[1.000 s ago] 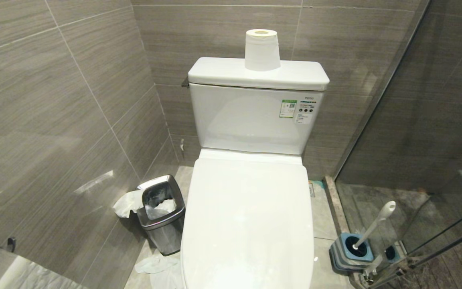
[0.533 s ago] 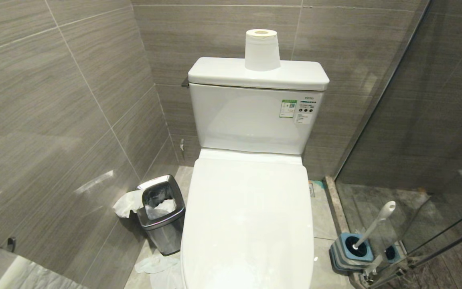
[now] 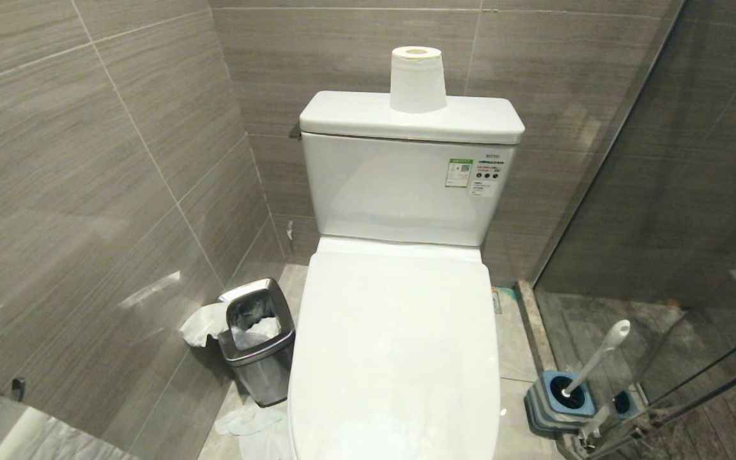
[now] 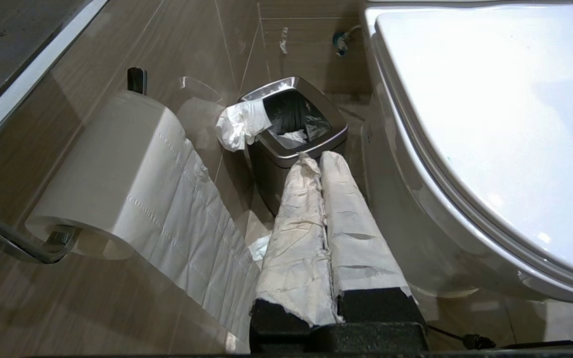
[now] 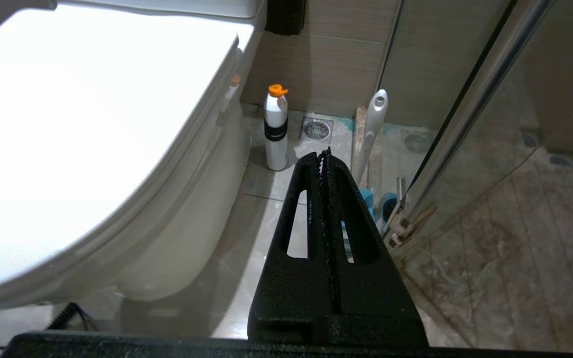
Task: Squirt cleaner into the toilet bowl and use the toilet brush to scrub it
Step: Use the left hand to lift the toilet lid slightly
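The white toilet stands with its lid [image 3: 393,345] down, so the toilet bowl is hidden beneath it. The toilet brush [image 3: 598,354] leans in its blue-grey holder [image 3: 559,399] on the floor right of the toilet, its white handle [image 5: 372,129] against the glass. The cleaner stands by the floor drain. Neither arm shows in the head view. My left gripper [image 4: 315,156], fingers wrapped in white tape, hangs shut and empty beside the toilet's left flank [image 4: 406,199]. My right gripper [image 5: 324,153], black, is shut and empty, low beside the toilet's right flank [image 5: 192,223].
A steel bin [image 3: 256,338] with tissue stands left of the toilet, more tissue [image 3: 250,425] on the floor. A paper roll [image 3: 416,80] sits on the tank, another [image 4: 117,164] hangs on the left wall. A white orange-capped bottle [image 5: 276,129] stands near a floor drain [image 5: 316,130]. Glass partition [image 3: 662,223] at right.
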Robot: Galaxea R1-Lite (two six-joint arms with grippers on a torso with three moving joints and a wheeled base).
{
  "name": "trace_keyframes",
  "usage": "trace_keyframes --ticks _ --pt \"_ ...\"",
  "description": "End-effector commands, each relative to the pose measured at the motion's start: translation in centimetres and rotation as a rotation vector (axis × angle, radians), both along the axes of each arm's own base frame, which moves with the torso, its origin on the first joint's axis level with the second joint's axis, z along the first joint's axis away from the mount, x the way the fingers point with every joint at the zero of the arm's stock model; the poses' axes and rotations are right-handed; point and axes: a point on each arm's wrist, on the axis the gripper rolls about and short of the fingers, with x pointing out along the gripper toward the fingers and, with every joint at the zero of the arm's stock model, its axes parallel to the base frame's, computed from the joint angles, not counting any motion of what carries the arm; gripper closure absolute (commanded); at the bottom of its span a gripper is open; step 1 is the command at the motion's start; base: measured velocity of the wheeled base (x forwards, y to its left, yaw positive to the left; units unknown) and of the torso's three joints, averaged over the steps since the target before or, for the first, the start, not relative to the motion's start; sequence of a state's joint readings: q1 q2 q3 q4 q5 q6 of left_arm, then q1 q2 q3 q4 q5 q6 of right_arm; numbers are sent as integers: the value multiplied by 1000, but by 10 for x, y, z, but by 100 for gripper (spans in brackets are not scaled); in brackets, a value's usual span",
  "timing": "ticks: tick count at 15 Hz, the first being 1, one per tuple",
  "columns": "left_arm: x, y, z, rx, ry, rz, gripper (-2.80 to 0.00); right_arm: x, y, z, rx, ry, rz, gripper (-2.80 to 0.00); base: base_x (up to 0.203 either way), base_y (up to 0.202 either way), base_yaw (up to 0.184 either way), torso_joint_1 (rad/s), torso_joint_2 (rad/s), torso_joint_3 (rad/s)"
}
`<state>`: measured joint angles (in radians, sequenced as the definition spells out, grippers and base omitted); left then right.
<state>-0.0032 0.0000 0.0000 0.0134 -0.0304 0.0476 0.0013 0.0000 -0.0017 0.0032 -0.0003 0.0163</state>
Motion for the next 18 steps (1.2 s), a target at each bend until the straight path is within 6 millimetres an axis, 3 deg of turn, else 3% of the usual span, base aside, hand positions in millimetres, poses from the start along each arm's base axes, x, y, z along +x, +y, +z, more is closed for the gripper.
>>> trace_keyframes --ticks 1,18 --pt "0 0 0 3 3 -2 0 0 0 0 -46 1 23 0 0 0 0 0 0 0" --pt "0 0 0 1 3 -2 0 0 0 0 14 3 8 0 0 0 0 0 0 0"
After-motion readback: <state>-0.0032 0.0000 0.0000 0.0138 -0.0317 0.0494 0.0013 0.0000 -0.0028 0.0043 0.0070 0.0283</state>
